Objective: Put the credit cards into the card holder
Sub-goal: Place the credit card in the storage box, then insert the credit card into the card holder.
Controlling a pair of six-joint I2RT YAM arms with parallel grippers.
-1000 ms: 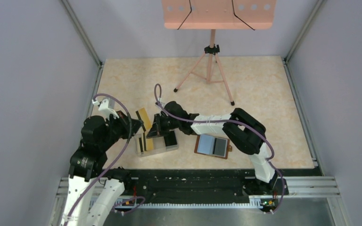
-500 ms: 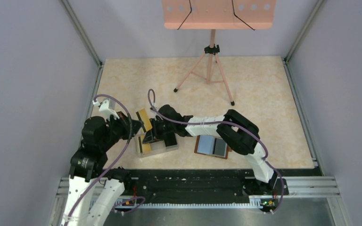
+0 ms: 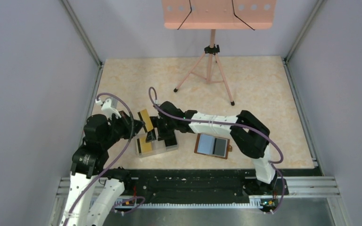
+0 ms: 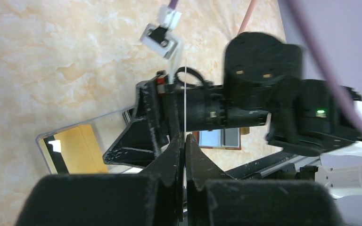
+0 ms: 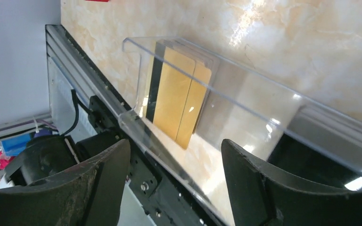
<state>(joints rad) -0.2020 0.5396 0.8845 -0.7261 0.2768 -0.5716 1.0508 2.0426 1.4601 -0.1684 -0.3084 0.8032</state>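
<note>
Clear tray with gold cards inside; brown card holder nearby.

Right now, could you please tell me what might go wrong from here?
The left gripper pinches the yellow card by one end, so it may slip.
The open right gripper hangs close beside that card over the clear tray; they could bump.
The card holder lies right of the tray, past the right arm, so arms may cross.
</note>
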